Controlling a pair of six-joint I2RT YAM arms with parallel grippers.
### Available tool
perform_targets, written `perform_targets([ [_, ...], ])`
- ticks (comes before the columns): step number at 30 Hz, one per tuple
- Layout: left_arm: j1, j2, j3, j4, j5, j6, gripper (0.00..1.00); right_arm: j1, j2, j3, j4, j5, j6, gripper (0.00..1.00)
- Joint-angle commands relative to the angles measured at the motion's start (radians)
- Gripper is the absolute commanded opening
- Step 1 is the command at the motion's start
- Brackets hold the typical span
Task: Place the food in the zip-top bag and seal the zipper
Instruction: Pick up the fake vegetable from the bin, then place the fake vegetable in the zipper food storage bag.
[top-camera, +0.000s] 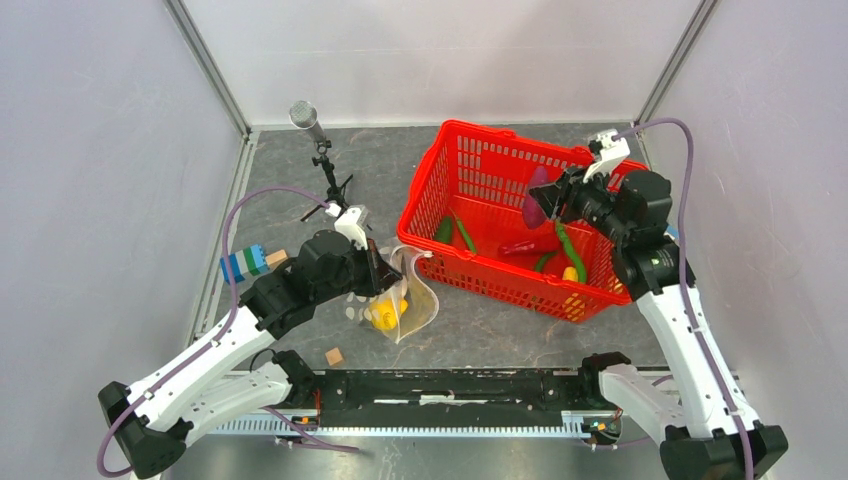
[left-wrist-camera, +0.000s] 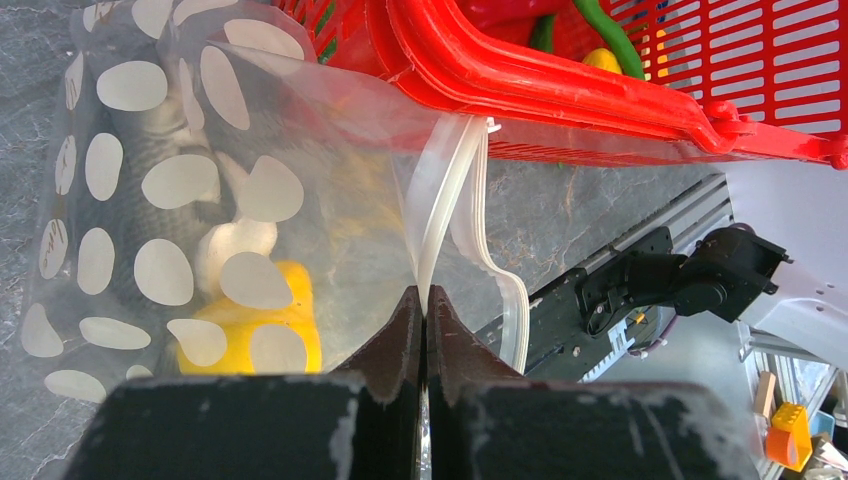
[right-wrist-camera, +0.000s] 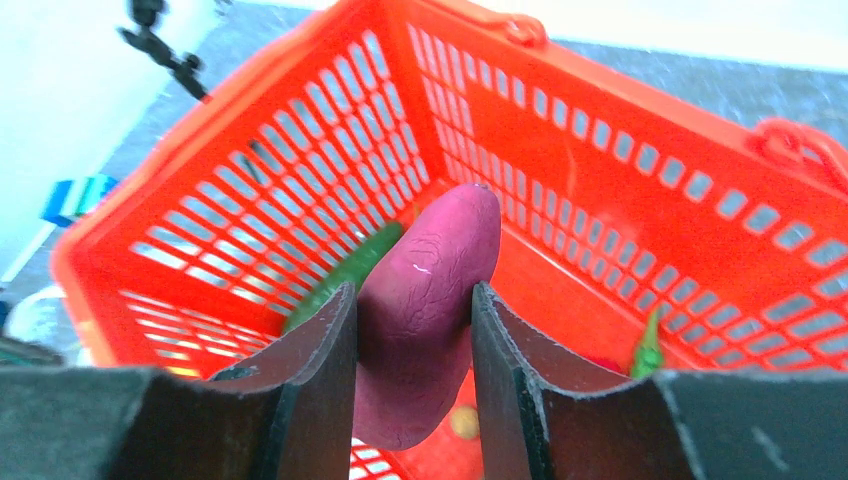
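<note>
Right claw (right-wrist-camera: 412, 290) pinches the aubergine (right-wrist-camera: 430, 265) lengthwise, above the basket (top-camera: 480, 160). The bag (top-camera: 405, 305) lies to its left and nearer, zipper (left-wrist-camera: 440, 190) pinched in the left claw (left-wrist-camera: 424, 300).

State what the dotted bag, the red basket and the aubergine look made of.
Dotted bag: thin glossy plastic film, see-through and creased. Red basket: rigid moulded plastic, shiny slotted walls. Aubergine: smooth, slightly glossy skin, probably hard plastic or coated foam.

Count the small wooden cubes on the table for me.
2: one wooden cube by the near rail, a second cube beside the blue-green block. Others may be hidden under the arms.
</note>
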Motion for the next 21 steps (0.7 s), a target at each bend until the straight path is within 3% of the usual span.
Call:
perform_targets([
  [1,0.001,-0.007,0.027,0.02,0.025,0.021,0.04,0.048,-0.05,0.052,0.144,-0.144,0.093,0.28],
  [10,0.001,-0.01,0.044,0.013,0.061,0.005,0.04,0.387,-0.062,0.014,0.202,0.027,0.114,0.28],
  [16,0.002,-0.022,0.072,-0.025,0.058,-0.001,0.04,0.768,0.055,0.04,0.198,0.321,0.028,0.28],
  [21,0.001,-0.035,0.103,-0.056,0.047,0.007,0.04,0.982,0.155,-0.017,0.327,0.499,-0.013,0.28],
])
